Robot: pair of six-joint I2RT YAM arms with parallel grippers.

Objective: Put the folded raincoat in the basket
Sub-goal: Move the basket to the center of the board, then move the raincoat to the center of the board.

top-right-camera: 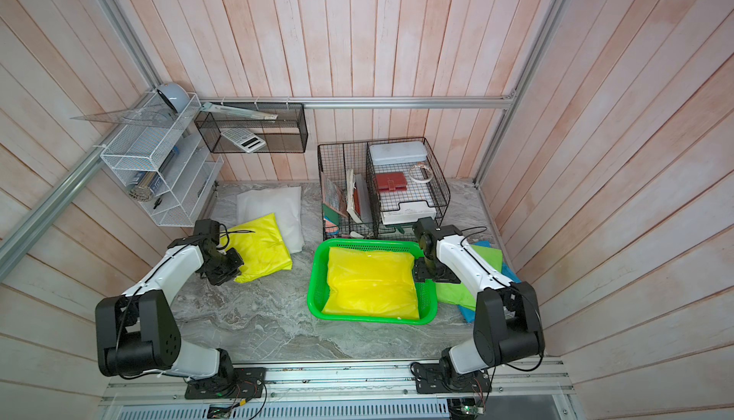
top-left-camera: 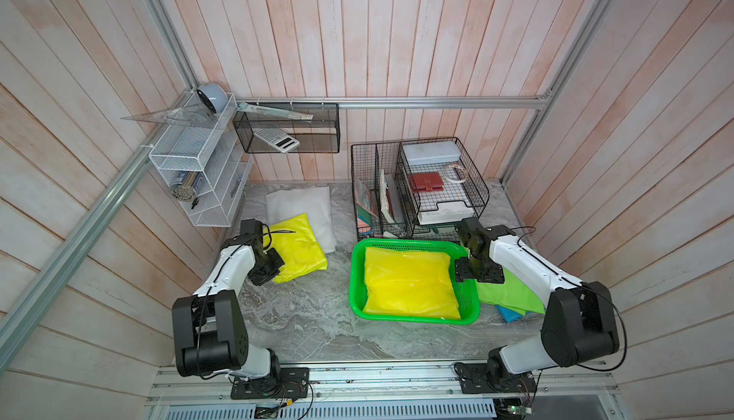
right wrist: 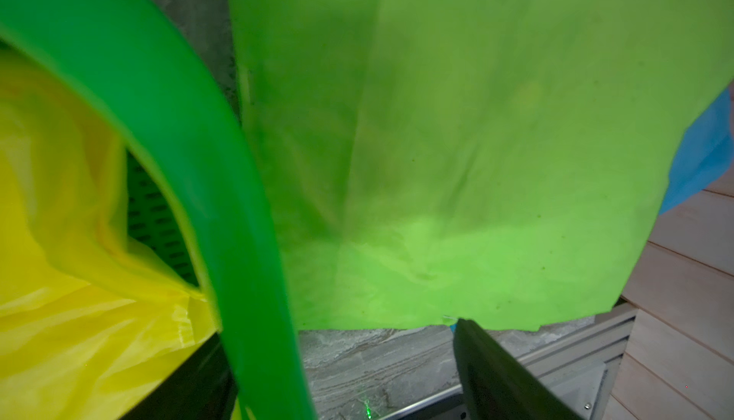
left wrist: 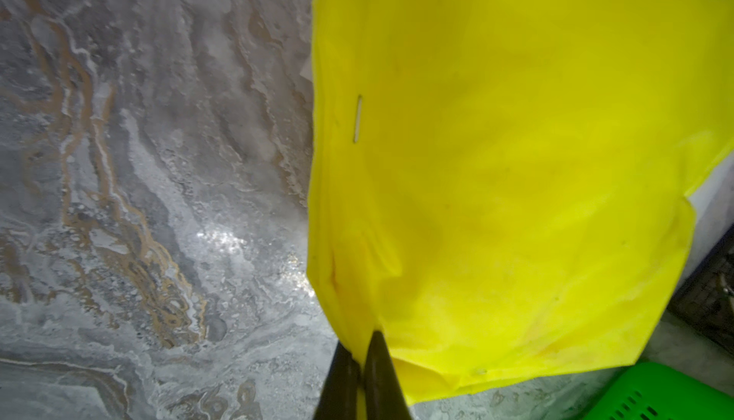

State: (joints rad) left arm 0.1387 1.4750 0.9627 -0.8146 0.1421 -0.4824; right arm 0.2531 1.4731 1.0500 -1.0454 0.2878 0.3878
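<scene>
While one yellow raincoat [top-left-camera: 411,283] is lying in the basket [top-left-camera: 413,320], the right gripper [top-left-camera: 462,273] is straddling its rim, jaws apart; the left gripper [left wrist: 359,358] is clamping a second raincoat [top-left-camera: 298,247], not yet delivered.

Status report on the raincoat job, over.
Left gripper shut on tabletop yellow raincoat. Right gripper open, straddling the basket rim. A second yellow raincoat lies inside.

Left pincer [left wrist: 359,352] clamped, right pincer [right wrist: 337,332] spread
</scene>
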